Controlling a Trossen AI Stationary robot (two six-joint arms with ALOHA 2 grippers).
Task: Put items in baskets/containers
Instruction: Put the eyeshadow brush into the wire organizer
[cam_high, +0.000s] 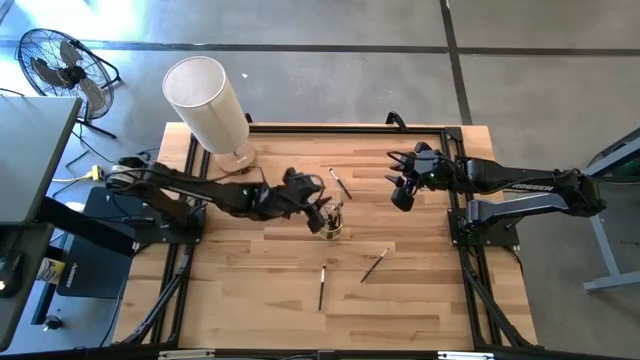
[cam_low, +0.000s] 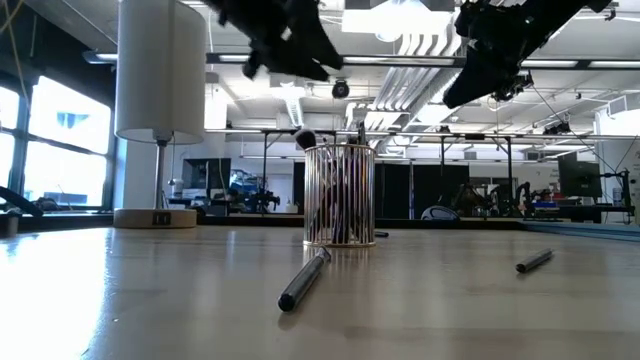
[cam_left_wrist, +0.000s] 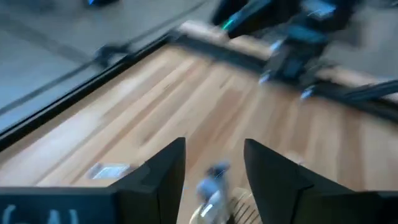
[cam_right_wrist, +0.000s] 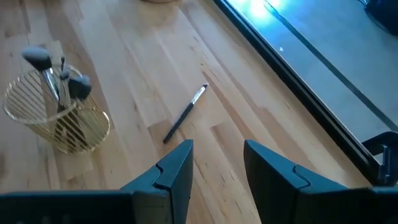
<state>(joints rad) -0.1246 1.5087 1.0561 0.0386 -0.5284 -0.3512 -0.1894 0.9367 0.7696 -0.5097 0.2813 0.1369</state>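
Wooden planking is filling the middle of the high view, with a white cylinder (cam_high: 207, 103) standing at its upper left and a fan (cam_high: 58, 62) sitting on the grey floor beyond. Near the centre, the cup (cam_high: 331, 222) is standing upright, showing fine gold ribs in the right wrist view, and several brushes (cam_right_wrist: 57, 74) are leaning inside it, heads up. The left gripper (cam_high: 318, 212) is hanging directly over the cup's mouth with its fingers (cam_left_wrist: 163, 174) parted and holding nothing, probably because a brush is being dropped in there. Three more brushes are lying flat on the table: one above the cup (cam_high: 340, 184), two lower in frame (cam_high: 322, 287) (cam_high: 374, 265). The right gripper (cam_high: 402, 192) is hovering at centre-right, released and empty, aiming toward the upper brush, likely its next pick.
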